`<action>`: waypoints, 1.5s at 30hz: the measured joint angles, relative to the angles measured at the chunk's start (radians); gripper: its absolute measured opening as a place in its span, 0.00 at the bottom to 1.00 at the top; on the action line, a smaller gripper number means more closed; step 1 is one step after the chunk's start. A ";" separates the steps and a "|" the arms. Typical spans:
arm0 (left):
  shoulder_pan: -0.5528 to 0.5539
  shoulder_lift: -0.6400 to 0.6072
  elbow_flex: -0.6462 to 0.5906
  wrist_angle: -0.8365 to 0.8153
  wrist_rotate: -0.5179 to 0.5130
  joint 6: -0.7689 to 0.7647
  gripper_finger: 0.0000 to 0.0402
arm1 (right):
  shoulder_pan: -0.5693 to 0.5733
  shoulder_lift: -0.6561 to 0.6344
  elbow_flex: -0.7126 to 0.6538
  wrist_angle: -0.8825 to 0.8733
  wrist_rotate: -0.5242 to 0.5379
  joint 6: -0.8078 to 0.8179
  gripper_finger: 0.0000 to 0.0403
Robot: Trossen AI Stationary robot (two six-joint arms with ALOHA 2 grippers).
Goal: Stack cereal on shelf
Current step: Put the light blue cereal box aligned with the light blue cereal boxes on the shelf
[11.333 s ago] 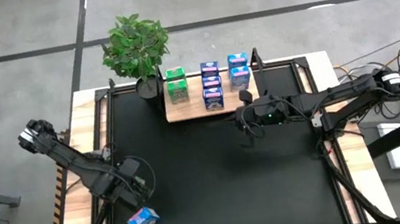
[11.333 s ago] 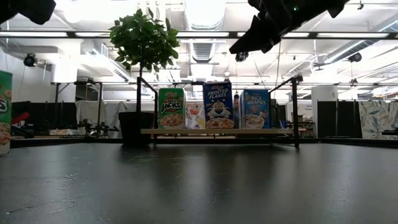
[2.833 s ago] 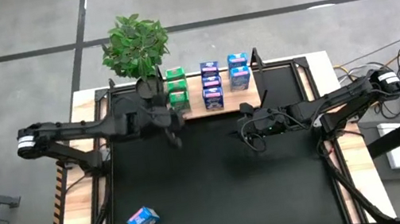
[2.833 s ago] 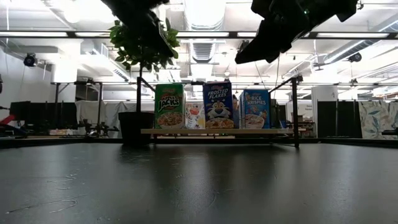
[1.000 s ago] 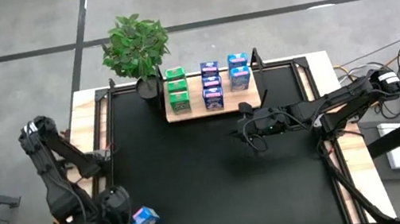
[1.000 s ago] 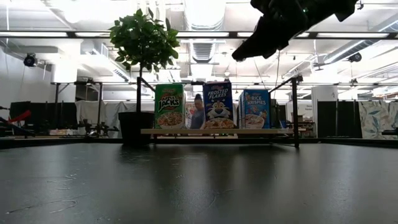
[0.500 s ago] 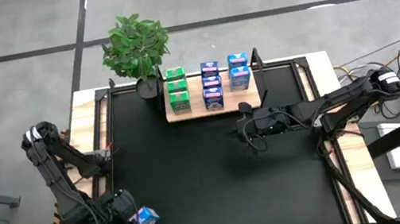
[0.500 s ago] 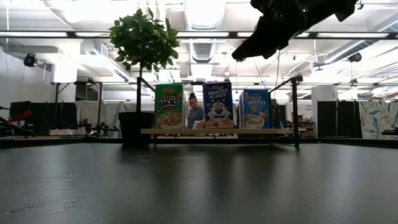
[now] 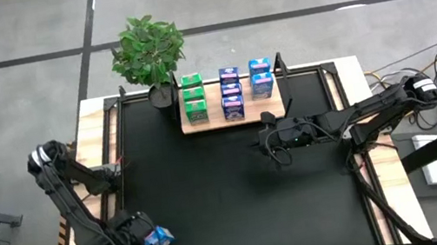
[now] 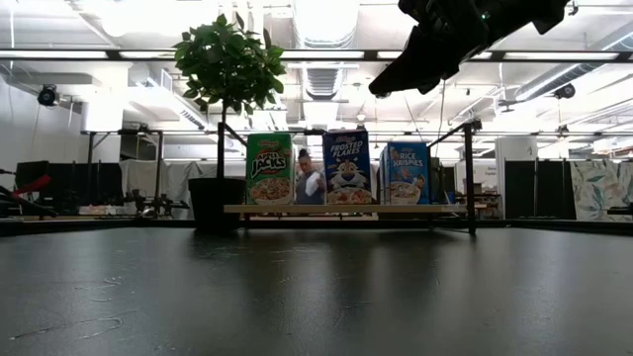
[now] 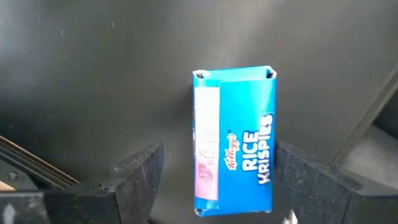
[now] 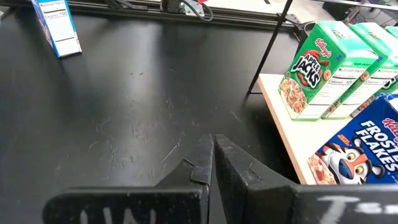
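I have the blue Kellogg's Rice Krispies carton (image 11: 234,142) standing on the black mat (image 9: 238,190) at its near left corner, between my left gripper's (image 11: 214,180) spread fingers, neither touching it. On the light-wood shelf (image 9: 205,122) at the far edge stand Apple Jacks (image 10: 270,168), Frosted Flakes (image 10: 347,166) and another Rice Krispies (image 10: 407,171) box. My right gripper (image 12: 211,162) hovers near the shelf, fingers pressed together, holding nothing. A potted plant (image 9: 148,50) sits beside the shelf.

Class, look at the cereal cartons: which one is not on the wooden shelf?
The blue Rice Krispies carton, standing upright on the black mat between the left gripper's open fingers; the others stand on the shelf.
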 joint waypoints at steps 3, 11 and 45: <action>0.000 0.022 0.000 0.000 0.000 0.023 0.69 | 0.000 0.000 0.000 0.000 0.000 0.001 0.02; 0.002 0.061 0.022 0.000 0.007 0.069 0.50 | 0.000 0.000 0.000 -0.002 0.000 0.003 0.02; 0.455 0.057 0.250 0.209 -0.498 1.243 0.22 | 0.000 -0.152 0.001 -0.280 0.000 0.020 0.02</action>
